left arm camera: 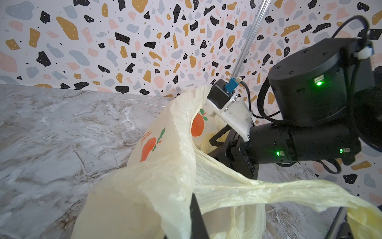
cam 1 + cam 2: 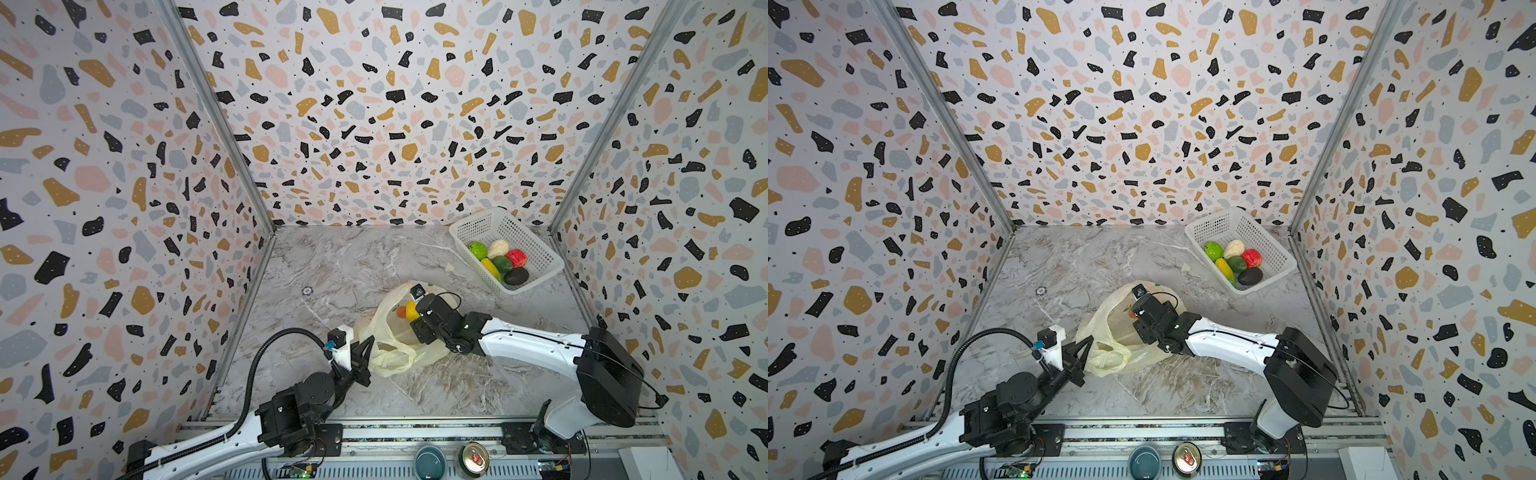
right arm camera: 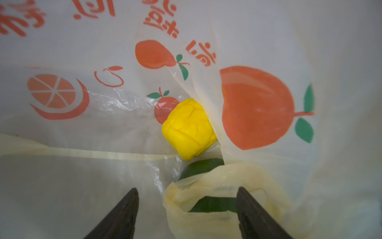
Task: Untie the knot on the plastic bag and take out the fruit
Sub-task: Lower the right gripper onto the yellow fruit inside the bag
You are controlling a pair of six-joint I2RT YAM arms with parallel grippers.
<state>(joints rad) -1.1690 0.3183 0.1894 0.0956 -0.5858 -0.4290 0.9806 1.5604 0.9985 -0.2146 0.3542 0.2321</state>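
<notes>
Marble tabletop [image 2: 332, 257], centre: plastic bag [image 2: 390, 328] slack, long axis from left gripper [image 2: 370, 344] toward basket [image 2: 536, 237]. Left gripper pinched shut on its edge; right gripper [image 3: 187, 213] inside, jaws wide, facing yellow fruit [image 3: 189, 128].

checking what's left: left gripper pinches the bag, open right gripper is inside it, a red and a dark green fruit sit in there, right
Nearly. The right wrist view shows a yellow fruit, not a red one, beside the dark green fruit. The rest holds: the left gripper pinches the plastic bag and the open right gripper is inside it.
</notes>
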